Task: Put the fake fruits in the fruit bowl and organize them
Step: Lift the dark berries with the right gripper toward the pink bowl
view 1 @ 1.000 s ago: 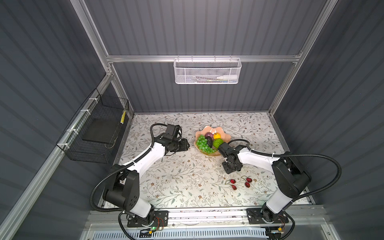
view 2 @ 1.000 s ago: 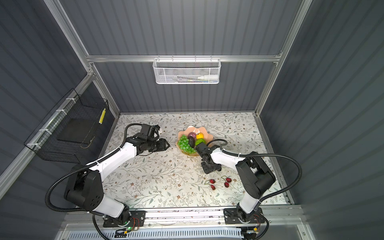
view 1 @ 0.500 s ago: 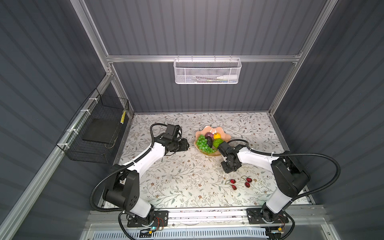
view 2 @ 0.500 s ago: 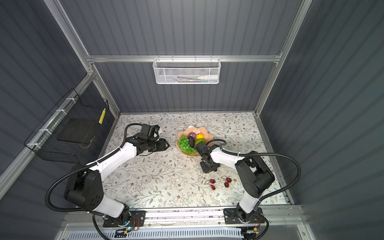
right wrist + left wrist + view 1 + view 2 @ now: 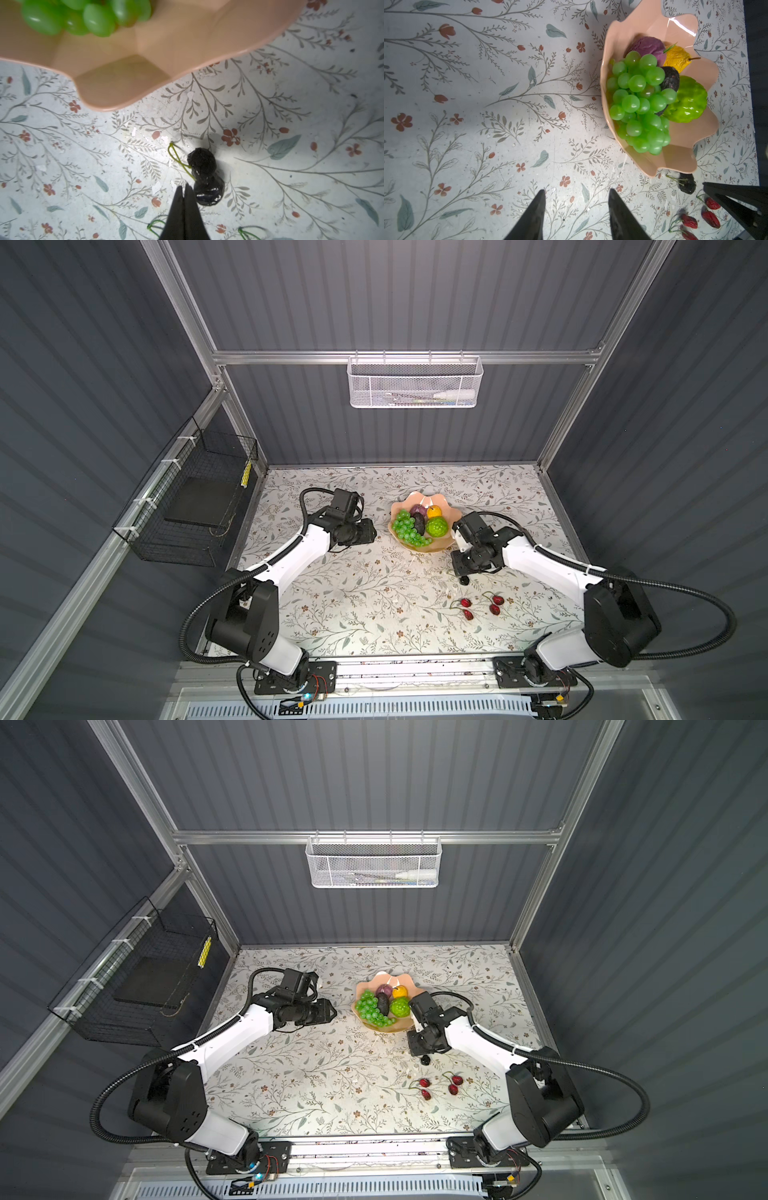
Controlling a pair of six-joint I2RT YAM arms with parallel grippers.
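Grippers differ: right gripper (image 5: 184, 187) is pressed together just beside dark cherries (image 5: 204, 166) (on table (image 5: 291, 104), outside fruit bowl (image 5: 124, 83)); left gripper (image 5: 576, 190) stands spread, empty.

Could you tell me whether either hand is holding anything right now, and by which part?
Left hand open, empty. Right hand is shut by the dark cherries' stem; a pinch cannot be confirmed.

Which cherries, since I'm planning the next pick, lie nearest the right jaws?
The dark cherries, right beside the right gripper, whose jaws are shut; the red cherries lie farther off.
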